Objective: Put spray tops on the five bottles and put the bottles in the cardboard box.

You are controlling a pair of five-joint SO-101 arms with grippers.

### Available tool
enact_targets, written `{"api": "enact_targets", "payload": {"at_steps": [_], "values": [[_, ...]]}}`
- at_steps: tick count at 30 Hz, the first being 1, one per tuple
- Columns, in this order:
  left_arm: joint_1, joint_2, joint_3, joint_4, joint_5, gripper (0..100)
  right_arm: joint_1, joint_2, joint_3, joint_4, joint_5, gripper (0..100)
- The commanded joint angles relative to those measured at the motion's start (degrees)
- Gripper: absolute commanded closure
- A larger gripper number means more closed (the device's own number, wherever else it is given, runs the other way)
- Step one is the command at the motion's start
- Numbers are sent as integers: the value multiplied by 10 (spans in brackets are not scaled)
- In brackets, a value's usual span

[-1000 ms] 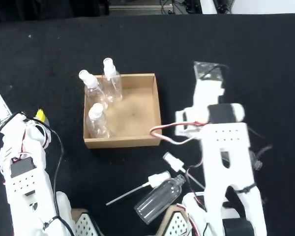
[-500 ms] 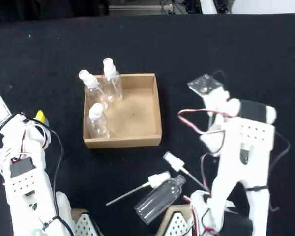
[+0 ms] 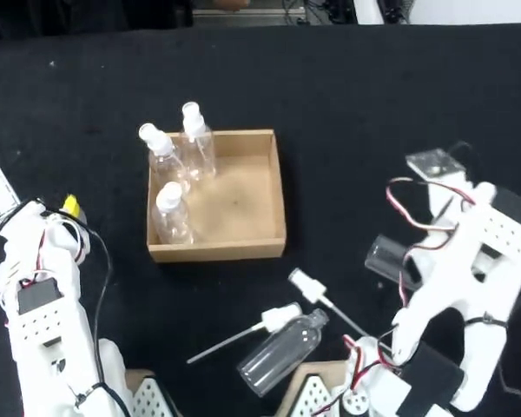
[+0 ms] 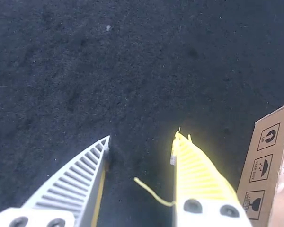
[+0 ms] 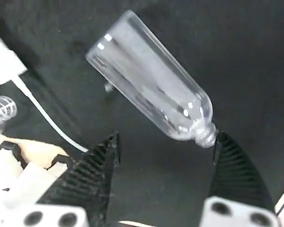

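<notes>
**Clerk:** Entry one, step in hand?

**Checker:** Three capped bottles [image 3: 172, 213] stood inside the cardboard box [image 3: 215, 252]; two were outstanding. By my reading you were on the fourth, at the pickup stage.

**Clerk:** Entry two, where was the fourth bottle?

**Checker:** The bare bottle [image 5: 149, 78] lay on its side to the right of the box, level with its front wall. Your right gripper [image 5: 168, 138] hung over it, jaws spread wide, nothing held. The bottle lay slantwise just beyond the fingertips, its neck beside one of them.

**Clerk:** Entry three, next move?

**Checker:** You needed to come down astride the body, likely turning the wrist square to it, then close.

**Clerk:** Remainder?

**Checker:** Two spray tops [image 3: 278, 316] and a second bare bottle [image 3: 282, 352] lay in front of the box. Your left gripper [image 4: 142, 137] sat left of the box, jaws apart, empty.
</notes>
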Motion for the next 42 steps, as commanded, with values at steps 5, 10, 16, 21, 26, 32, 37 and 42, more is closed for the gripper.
{"api": "enact_targets", "payload": {"at_steps": [5, 10, 16, 21, 26, 32, 37, 42], "values": [[0, -12, -11, 1, -4, 809, 25, -5, 29, 88, -66, 724], [-4, -12, -11, 1, -4, 809, 29, 23, 109, -30, -67, 724], [-1, -12, -11, 1, -4, 809, 53, 36, 123, -161, -73, 724], [-1, -12, -11, 1, -4, 809, 52, 37, 124, -241, -145, 724], [-3, -12, -11, 1, -4, 809, 26, 37, 109, -261, -240, 724], [-4, -12, -11, 1, -4, 809, 15, 36, 40, -203, -427, 724], [0, -12, -11, 1, -4, 809, 11, 36, -41, -79, -553, 721], [0, -12, -11, 1, -4, 809, 7, 37, -63, -77, -720, 719]]}}
